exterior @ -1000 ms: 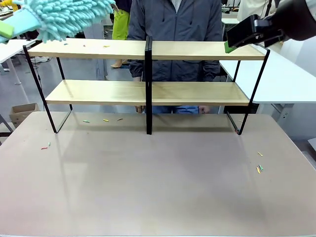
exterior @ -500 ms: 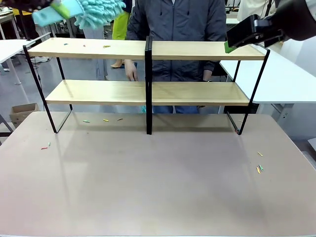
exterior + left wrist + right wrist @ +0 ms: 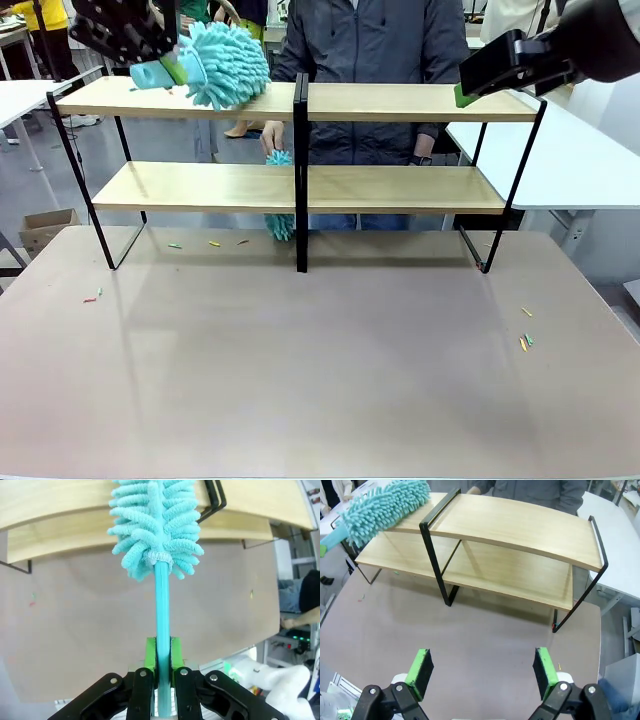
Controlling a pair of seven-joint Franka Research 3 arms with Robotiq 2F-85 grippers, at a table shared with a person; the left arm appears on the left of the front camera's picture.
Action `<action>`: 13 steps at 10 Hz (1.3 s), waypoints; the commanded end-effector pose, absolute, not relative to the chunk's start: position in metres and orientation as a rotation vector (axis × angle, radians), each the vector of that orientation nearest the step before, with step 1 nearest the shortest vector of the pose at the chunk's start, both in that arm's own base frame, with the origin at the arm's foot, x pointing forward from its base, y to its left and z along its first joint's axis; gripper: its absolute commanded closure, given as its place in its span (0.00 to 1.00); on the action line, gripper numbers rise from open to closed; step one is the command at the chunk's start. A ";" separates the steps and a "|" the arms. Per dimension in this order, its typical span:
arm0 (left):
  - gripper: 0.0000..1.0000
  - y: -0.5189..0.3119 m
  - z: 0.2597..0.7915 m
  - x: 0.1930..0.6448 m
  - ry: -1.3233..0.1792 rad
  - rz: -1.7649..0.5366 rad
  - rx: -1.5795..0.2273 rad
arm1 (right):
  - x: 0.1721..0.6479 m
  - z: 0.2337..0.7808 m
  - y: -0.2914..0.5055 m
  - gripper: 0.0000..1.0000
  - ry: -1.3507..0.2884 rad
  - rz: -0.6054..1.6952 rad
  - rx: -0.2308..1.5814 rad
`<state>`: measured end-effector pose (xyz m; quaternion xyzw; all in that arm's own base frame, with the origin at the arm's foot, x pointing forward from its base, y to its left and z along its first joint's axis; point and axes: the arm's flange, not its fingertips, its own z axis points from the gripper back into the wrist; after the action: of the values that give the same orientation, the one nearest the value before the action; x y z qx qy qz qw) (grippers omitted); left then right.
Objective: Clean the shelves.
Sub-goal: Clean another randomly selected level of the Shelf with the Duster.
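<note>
The wide 2-tier rack of light wooden boards in a thin black metal frame is seen across the upper half of the front view. The fluffy turquoise microfibre duster, raised above the frame's upper left 1 second ago, has been lowered onto the top left board. Its handle is clamped by the left gripper. The right gripper is spread open, holding nothing. A 2nd turquoise duster has appeared behind the centre post in the person's hand. Sweeping is judged to be starting.
</note>
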<state>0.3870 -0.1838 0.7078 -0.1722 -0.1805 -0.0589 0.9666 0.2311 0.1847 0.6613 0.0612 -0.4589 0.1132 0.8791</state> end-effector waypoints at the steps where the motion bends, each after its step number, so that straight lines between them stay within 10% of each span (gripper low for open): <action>1: 1.00 -0.173 0.714 0.384 -0.361 -0.138 -0.302 | 0.231 0.661 0.184 0.00 -0.956 0.233 0.134; 13: 1.00 -0.070 0.718 0.379 -0.557 0.392 -0.099 | 0.231 0.661 0.184 0.00 -0.956 0.233 0.134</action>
<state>0.3858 -0.0699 0.7254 -0.0428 -0.2390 0.2051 0.9481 0.2311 0.1847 0.6612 0.0611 -0.4589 0.1132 0.8791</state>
